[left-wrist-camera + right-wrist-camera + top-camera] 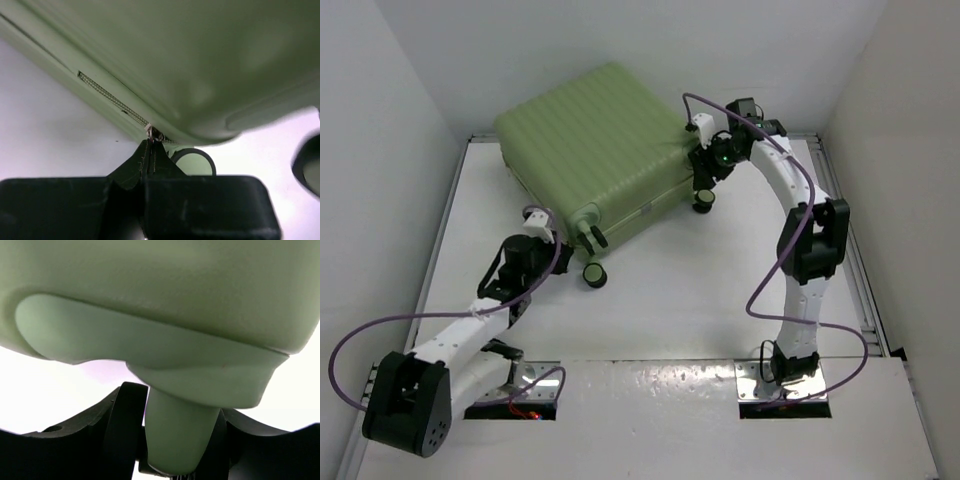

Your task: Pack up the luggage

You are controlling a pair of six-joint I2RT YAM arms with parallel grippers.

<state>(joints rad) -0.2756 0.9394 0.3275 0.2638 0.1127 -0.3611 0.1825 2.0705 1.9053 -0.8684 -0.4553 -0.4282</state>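
The luggage lay shut and flat on the white table, at the upper centre of the frame. It was a ribbed, pale-green hard shell, smooth and faintly glossy, with rounded corners and small black wheels. It looked stiff and bulky, probably too slick and broad to clamp across a face, so its small projections seemed the better holds. The left gripper had its jaws pressed together on the zip pull, at the end of the toothed zip track. The right gripper had its jaws closed about a moulded pale-green caster stem at the case's right corner, apparently touching both sides
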